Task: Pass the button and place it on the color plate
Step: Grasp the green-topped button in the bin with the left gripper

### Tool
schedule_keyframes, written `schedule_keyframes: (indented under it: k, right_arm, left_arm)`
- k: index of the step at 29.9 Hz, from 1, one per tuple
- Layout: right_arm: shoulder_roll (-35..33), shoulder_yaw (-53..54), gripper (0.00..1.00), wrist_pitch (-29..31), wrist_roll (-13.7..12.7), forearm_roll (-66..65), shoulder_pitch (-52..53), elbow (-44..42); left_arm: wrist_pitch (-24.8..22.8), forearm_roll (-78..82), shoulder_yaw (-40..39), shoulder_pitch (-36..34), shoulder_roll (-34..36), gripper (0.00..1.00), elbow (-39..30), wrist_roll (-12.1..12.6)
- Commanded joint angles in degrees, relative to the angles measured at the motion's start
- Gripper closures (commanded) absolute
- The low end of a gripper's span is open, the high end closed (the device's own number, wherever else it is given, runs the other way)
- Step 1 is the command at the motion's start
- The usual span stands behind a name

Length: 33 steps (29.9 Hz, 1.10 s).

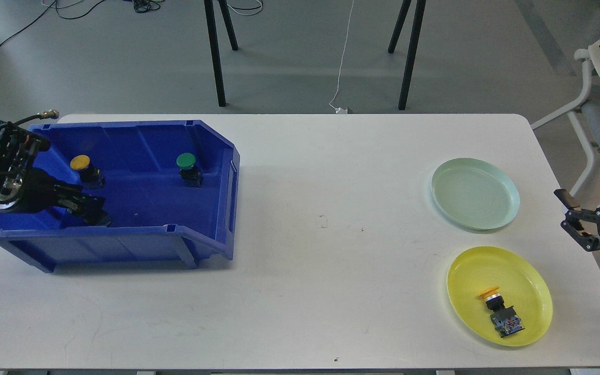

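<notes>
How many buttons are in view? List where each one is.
3. A yellow button and a green button stand in the blue bin; an orange button lies on the yellow plate. My left gripper may hide another.

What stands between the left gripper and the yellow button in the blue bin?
Nothing visible does. The left gripper is already inside the blue bin, and the yellow button stands just beyond it over bare bin floor.
</notes>
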Motion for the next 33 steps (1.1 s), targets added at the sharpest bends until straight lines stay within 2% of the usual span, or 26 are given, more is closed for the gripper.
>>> schedule_keyframes:
  k: [1,6,9,33]
  right_arm:
    - [-0.1,-0.1,0.0,0.0,0.0,0.0,0.0,0.0]
    - [0.0,-0.1,0.0,0.0,0.0,0.0,0.0,-0.1]
    - [0.0,-0.1,0.0,0.1,0.0,0.0,-0.3,-0.1]
    - [0.0,-0.1,0.0,2.4,0.0,0.1,-1.1,-2.0]
  left_arm:
    - [0.0,-0.1,0.0,0.0,0.0,0.35,-0.2,0.0]
    - [0.0,-0.3,-0.1,-0.1,0.0,0.22,-0.3,0.0]
    - [0.0,-0.3,-0.1,-0.1,0.0,0.19,-0.3,0.0]
    - [0.0,-0.3,-0.1,-0.2,-0.2,0.17,-0.7,0.0]
